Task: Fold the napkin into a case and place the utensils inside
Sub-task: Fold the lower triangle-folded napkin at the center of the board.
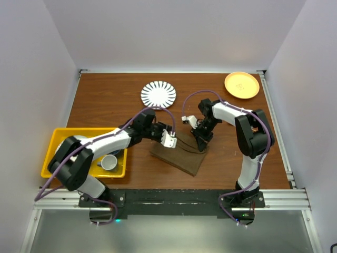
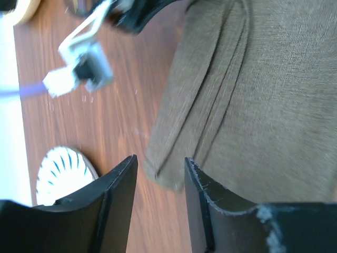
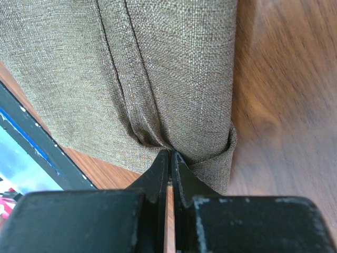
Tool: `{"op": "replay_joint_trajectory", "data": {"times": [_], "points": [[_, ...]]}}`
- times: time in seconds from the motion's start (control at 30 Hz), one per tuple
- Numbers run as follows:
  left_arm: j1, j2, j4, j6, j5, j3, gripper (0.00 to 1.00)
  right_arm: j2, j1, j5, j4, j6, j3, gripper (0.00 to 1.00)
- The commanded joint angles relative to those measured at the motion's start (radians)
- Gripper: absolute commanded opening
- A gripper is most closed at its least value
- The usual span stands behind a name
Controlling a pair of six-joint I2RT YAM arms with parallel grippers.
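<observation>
Your right gripper (image 3: 169,156) is clenched on a puckered fold at one end of the napkin (image 1: 179,157), which lies folded mid-counter (image 1: 105,105). Your left gripper (image 2: 160,163) stands released just off the other end. If the right pulls, the unpinned layers may slide apart and undo the folding. No utensils are visible.

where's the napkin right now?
In the top view the napkin lies folded mid-table, toward the near edge, between the left gripper and the right gripper, which pinches its right end; the striped plate sits beyond it.
</observation>
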Motion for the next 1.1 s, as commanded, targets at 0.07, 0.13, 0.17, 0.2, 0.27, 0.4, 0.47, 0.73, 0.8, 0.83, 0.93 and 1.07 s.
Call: {"op": "replay_joint_trajectory", "data": {"times": [0.07,0.13,0.17,0.2,0.27,0.4,0.47,0.73,0.8,0.83,0.93,1.07], "points": [[-0.064,0.132,0.089,0.195,-0.042,0.079,0.43,0.026,-0.002,0.155,0.147,-0.114,0.016,0.00],[-0.074,0.149,0.104,0.215,-0.053,0.075,0.43,0.026,-0.002,0.151,0.147,-0.114,0.023,0.00],[-0.076,0.166,0.104,0.218,-0.059,0.076,0.43,0.029,-0.004,0.148,0.147,-0.112,0.023,0.00],[-0.081,0.175,0.115,0.218,-0.064,0.076,0.43,0.030,-0.004,0.148,0.147,-0.114,0.024,0.00],[-0.084,0.201,0.138,0.220,-0.088,0.073,0.42,0.032,-0.002,0.143,0.147,-0.114,0.027,0.00],[-0.087,0.249,0.151,0.220,-0.122,0.087,0.40,0.040,-0.002,0.145,0.144,-0.118,0.033,0.00],[-0.087,0.260,0.177,0.211,-0.140,0.078,0.40,0.038,-0.004,0.145,0.145,-0.121,0.036,0.00],[-0.087,0.278,0.178,0.162,-0.128,0.102,0.29,0.063,-0.004,0.146,0.133,-0.127,0.082,0.00],[-0.085,0.284,0.158,0.145,-0.121,0.125,0.25,0.070,-0.004,0.148,0.125,-0.129,0.101,0.00],[-0.087,0.288,0.150,0.143,-0.119,0.130,0.19,0.073,-0.004,0.151,0.122,-0.129,0.105,0.00],[-0.085,0.301,0.120,0.142,-0.133,0.151,0.08,0.073,-0.006,0.146,0.112,-0.132,0.122,0.00],[-0.085,0.304,0.064,0.126,-0.134,0.177,0.00,0.058,-0.010,0.123,0.078,-0.132,0.150,0.00]]}}
